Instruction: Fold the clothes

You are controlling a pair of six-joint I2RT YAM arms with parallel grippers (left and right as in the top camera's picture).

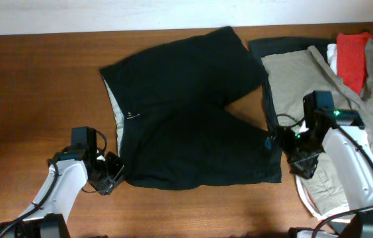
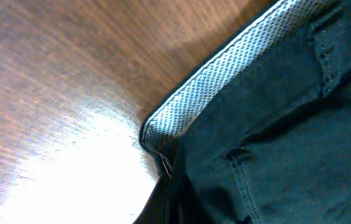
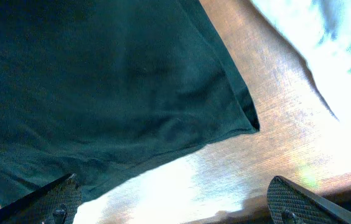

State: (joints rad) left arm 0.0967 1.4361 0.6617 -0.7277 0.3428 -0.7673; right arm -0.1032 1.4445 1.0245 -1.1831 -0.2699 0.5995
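At table centre lies one pair of black shorts (image 1: 186, 119), spread flat, with the waist to the left and two legs running right. One pale mesh waistband lining (image 2: 225, 74) shows along the left edge, and one tiny light mark (image 1: 129, 117) sits just inside it. A wedge of bare table (image 1: 34, 86) shows between the legs.

Two arms are present. The left claw (image 1: 112, 173) sits at the near-left corner of the waist. Its wrist view shows that corner close up, and the fingers are closed. The right claw (image 1: 274, 141) stands at the right hem of the near leg. Its two fingers (image 3: 57, 199) are wide apart and hold nothing, and the hem corner lies just beyond them.

One pile of other garments (image 1: 345, 73) lies against the right edge: at least one khaki, one red, one white and one dark piece, close beside the far leg's hem.

Open wood lies left of the waist and along the near edge, while the right side is crowded.
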